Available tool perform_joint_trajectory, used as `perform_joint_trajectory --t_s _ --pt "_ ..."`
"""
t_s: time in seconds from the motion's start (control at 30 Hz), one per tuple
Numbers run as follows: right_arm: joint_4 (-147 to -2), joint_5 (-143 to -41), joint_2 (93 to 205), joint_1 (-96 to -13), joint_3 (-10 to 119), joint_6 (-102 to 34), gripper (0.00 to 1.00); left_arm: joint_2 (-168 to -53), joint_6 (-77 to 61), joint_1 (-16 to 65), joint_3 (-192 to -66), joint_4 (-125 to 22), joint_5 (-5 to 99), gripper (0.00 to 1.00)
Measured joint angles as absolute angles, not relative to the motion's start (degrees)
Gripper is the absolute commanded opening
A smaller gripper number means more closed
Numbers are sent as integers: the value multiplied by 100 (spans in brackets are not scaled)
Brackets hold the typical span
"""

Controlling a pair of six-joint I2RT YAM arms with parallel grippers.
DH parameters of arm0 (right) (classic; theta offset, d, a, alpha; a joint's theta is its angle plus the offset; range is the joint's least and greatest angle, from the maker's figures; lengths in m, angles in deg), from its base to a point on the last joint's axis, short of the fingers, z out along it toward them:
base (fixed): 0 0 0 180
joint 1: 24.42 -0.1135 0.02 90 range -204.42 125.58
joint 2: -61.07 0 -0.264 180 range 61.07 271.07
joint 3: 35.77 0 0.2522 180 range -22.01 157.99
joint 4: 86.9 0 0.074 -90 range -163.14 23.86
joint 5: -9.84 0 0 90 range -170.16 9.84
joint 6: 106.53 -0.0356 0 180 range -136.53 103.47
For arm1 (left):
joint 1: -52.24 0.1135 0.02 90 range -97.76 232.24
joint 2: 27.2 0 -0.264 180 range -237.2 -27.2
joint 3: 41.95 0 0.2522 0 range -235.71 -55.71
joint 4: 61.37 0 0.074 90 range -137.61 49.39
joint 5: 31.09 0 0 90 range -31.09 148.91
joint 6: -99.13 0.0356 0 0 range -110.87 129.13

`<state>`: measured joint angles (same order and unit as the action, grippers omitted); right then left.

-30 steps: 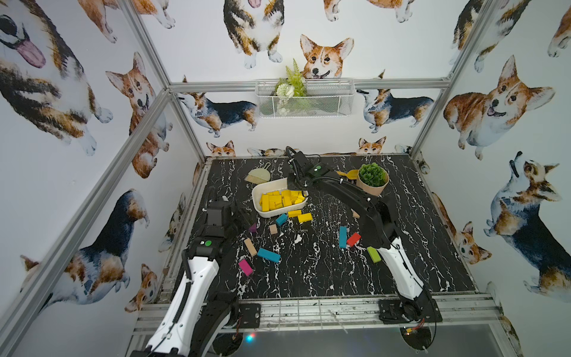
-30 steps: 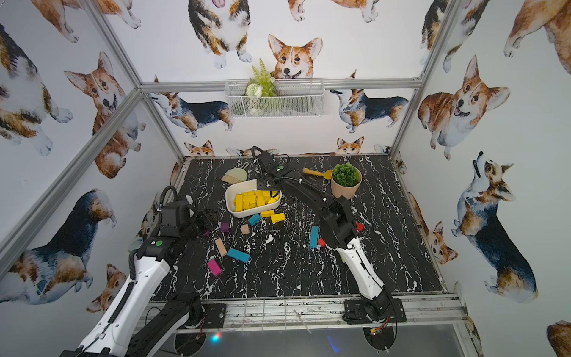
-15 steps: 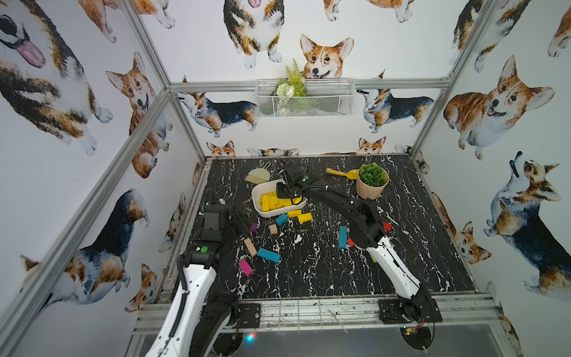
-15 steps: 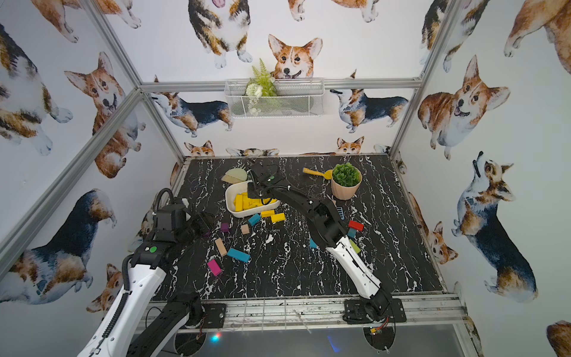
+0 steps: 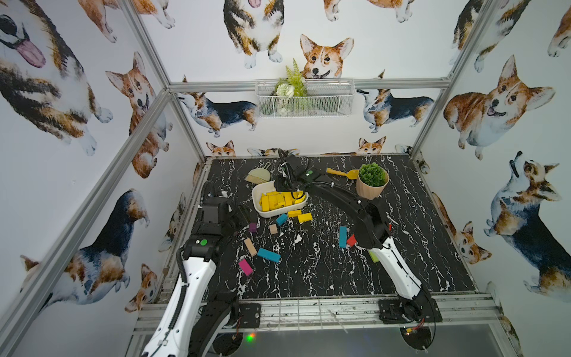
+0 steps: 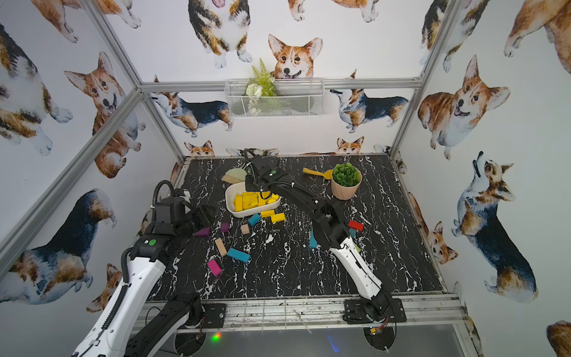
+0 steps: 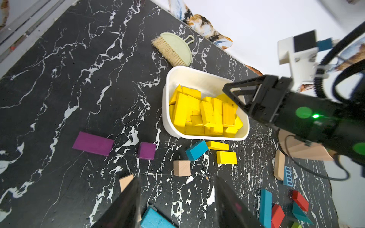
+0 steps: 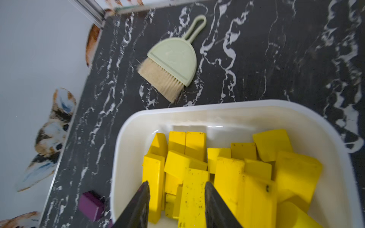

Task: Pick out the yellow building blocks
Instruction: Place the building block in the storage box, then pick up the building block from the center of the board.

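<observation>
Several yellow building blocks (image 5: 279, 199) (image 6: 253, 199) (image 7: 205, 116) (image 8: 237, 167) are piled in a white bin (image 5: 256, 197) (image 8: 122, 148). Two more yellow blocks (image 5: 294, 213) (image 5: 305, 217) (image 7: 226, 157) lie on the table just in front of it. My right gripper (image 5: 281, 186) (image 6: 251, 185) (image 8: 177, 189) hangs over the bin, open. A yellow bar (image 8: 194, 197) of the pile lies loose between its fingers. My left gripper (image 5: 242, 214) (image 7: 176, 177) hovers open over the left of the table, nothing between its fingers.
Teal (image 5: 268, 255), magenta (image 5: 245, 266), purple (image 5: 252, 227), wooden (image 5: 272, 228), blue (image 5: 343, 236) and red (image 5: 351, 240) blocks lie scattered on the black marble table. A green brush (image 5: 259, 175), yellow scoop (image 5: 340, 173) and potted plant (image 5: 372, 182) stand at the back.
My right gripper has moved a little left over the bin, and its jaws have spread apart. The left arm has hardly moved.
</observation>
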<state>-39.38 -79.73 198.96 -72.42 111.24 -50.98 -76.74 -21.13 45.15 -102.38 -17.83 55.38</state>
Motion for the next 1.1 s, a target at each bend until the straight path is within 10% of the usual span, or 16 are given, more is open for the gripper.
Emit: perform_joint_trajectory --t_s 0.5,1.1 --pt "-5276 -7361 15059 -7221 5037 -4803 48 -8935 652 2471 -10448 -2526 5479 63" --pt "-4703 -6353 11994 -6628 2375 -5275 49 -13361 3604 841 -13478 -1619 6714 54"
